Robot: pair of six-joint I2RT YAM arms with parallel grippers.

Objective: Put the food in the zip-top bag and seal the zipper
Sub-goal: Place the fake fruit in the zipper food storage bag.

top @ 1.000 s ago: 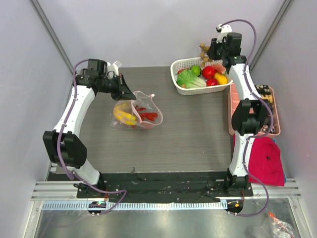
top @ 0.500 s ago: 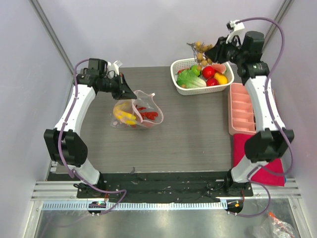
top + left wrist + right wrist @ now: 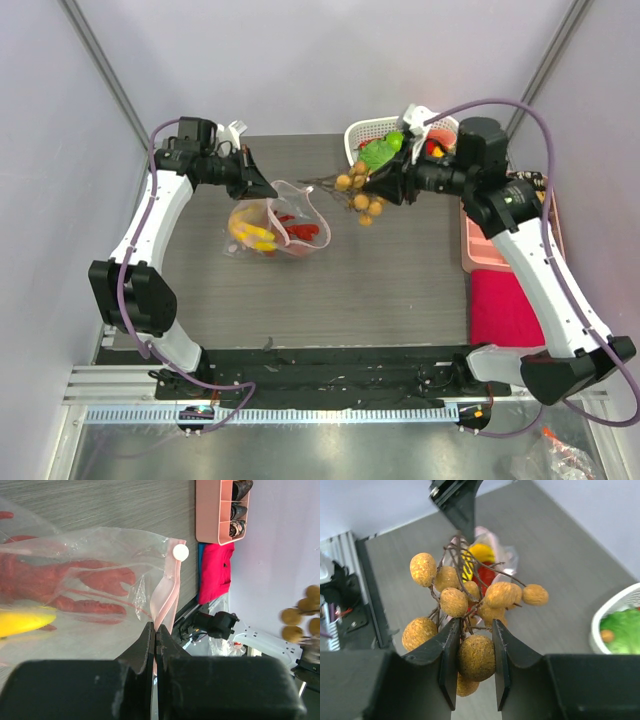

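While hanging mid-air, clamped btwn jaws of R gripper (image 3: 474, 632): brown berry cluster (image 3: 357, 195), just R of zip-top bag (image 3: 290, 228) mouth. L gripper (image 3: 155, 632) pinched tight on zipper (image 3: 166, 592); bag on table (image 3: 400, 285) w/ bananas (image 3: 250, 232), red lobster inside.

No legible text, labels or numbers.

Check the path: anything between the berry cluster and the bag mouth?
Nothing visible. Right jaws hold the berry cluster in the air, right of the bag; only table between them. Left jaws pinch its rim.
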